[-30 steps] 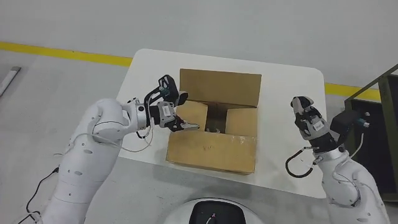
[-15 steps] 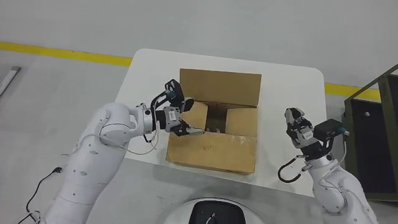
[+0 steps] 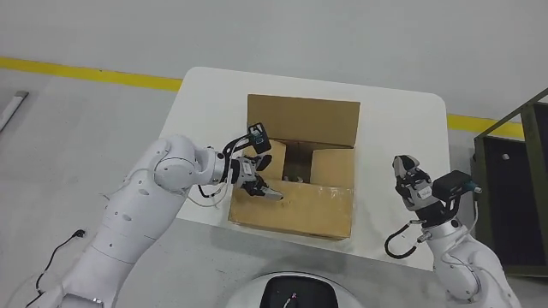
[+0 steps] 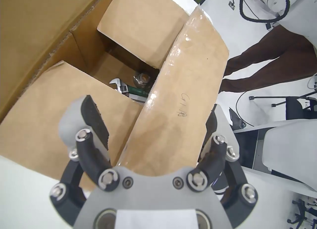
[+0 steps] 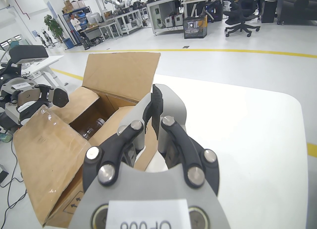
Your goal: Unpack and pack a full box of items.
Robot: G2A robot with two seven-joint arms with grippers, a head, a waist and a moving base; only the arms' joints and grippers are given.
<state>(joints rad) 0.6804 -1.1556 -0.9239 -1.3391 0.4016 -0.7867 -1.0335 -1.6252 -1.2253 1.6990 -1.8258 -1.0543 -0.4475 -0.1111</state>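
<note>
A brown cardboard box point(image 3: 295, 120) stands mid-table with its flaps partly raised. My left gripper point(image 3: 261, 177) is at the box's near left corner, open, its two fingers astride the taped near flap point(image 4: 183, 96); the left gripper point(image 4: 152, 121) has one finger above the left side flap and one beyond the near flap. Down in the box lie a green-handled wrench point(image 4: 123, 88) and a round metal cap point(image 4: 141, 78). A clear bottle point(image 5: 92, 128) also lies inside. My right gripper point(image 3: 408, 168) hovers over bare table right of the box, apart from it; the right gripper point(image 5: 154, 106) has its pads pressed together.
The white table point(image 3: 402, 128) has bare room right of and behind the box. A dark green rack point(image 3: 514, 162) stands off the table's right edge. The tall back flap point(image 5: 121, 71) stands upright.
My left gripper has moved right and nearer, from the left side flap to the near flap's corner. The right arm has moved down.
</note>
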